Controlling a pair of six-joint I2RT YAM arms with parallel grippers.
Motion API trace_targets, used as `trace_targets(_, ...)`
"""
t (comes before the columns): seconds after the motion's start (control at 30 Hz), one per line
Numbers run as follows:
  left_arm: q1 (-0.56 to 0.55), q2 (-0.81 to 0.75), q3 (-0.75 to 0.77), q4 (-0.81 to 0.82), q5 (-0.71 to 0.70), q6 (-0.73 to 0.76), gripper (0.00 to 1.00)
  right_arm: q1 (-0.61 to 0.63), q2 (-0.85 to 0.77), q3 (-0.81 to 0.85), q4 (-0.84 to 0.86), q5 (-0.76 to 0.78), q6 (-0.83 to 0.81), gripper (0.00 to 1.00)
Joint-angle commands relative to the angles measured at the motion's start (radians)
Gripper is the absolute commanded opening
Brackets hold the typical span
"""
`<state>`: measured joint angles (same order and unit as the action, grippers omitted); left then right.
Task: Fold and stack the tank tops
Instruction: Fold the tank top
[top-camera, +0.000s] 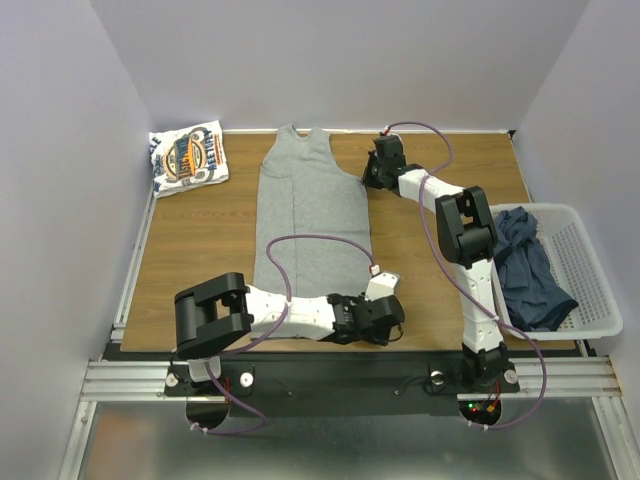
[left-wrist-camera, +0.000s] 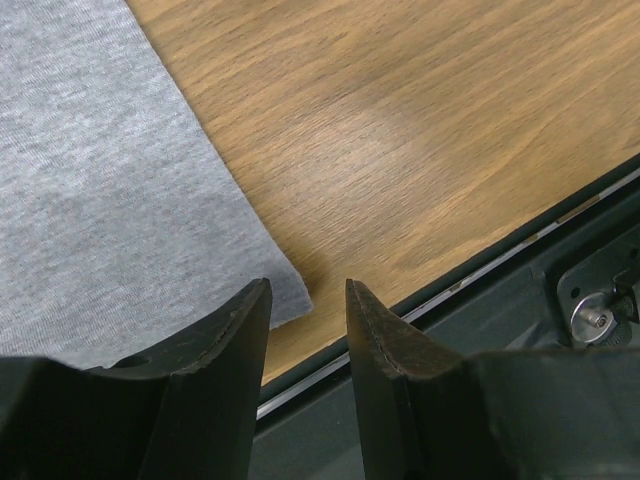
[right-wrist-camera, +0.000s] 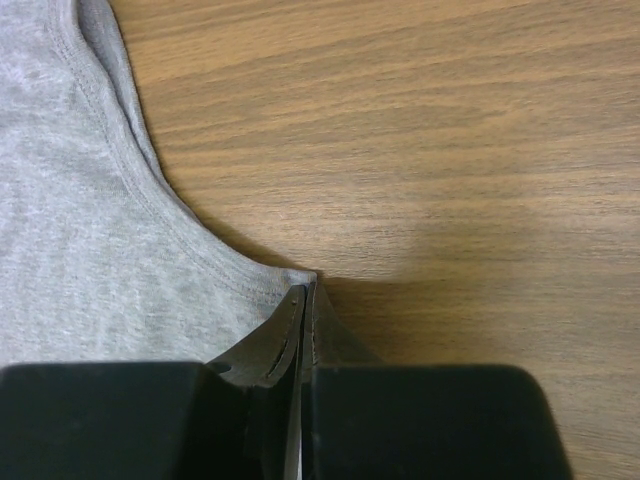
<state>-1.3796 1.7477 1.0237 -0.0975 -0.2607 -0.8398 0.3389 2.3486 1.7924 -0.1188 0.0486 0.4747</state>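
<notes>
While the left gripper (left-wrist-camera: 307, 290) sits low at the near edge of the table (top-camera: 440, 260), its fingers (left-wrist-camera: 235, 345) stand apart with a clear gap. The near hem corner of the grey tank top (left-wrist-camera: 110, 190) lies flat on the wood just ahead of that gap, closest to the left fingertip and not gripped. From there the cloth spreads away to the left of the fingers. Bare wood runs ahead of the right finger, and the black frame rail (left-wrist-camera: 520, 290) passes under that finger.

In the top view the grey tank top lies spread flat, hem toward the left gripper and straps at the far end of the table. A white basket (top-camera: 590, 270) sits well to the right of both grippers, at the right table edge. Dark blue tank tops (top-camera: 525, 265) are heaped inside it.

Farther back, the right gripper (right-wrist-camera: 303, 292) is down on the wood at the grey tank top's right side. Its fingers are pressed together on the very corner where the armhole seam ends. The cloth fans out to the left of the tips, with bare wood to their right.

A folded printed tank top (top-camera: 188, 158), white with a round logo, lies in the far left corner, well apart from both grippers.
</notes>
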Motion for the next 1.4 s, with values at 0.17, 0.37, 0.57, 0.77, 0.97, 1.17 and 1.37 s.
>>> trace_targets(0.17,-0.021,0.024,0.062,-0.064,-0.052,-0.015,0.41,0.011,-0.005,0.019,-0.004,0.027,-0.011,0.01)
trace_targets(0.37,-0.042,0.076,0.098,-0.087,-0.046,-0.007,0.38,0.009,-0.005,0.018,-0.004,0.028,-0.015,0.01)
trace_targets(0.57,-0.049,0.095,0.111,-0.097,-0.051,-0.007,0.34,0.009,-0.005,0.018,-0.004,0.025,-0.011,0.01)
trace_targets(0.77,-0.056,0.081,0.128,-0.103,-0.058,0.013,0.00,0.006,-0.008,0.012,-0.004,0.046,-0.007,0.00)
trace_targets(0.97,-0.065,0.039,0.154,-0.077,-0.042,0.053,0.00,-0.018,-0.028,-0.007,-0.004,0.071,0.001,0.00)
trace_targets(1.17,-0.067,-0.014,0.144,-0.016,0.006,0.077,0.00,-0.064,-0.064,-0.033,-0.002,0.082,-0.004,0.00)
trace_targets(1.37,-0.065,-0.043,0.124,0.045,0.049,0.099,0.00,-0.113,-0.098,-0.065,-0.004,0.089,-0.001,0.00)
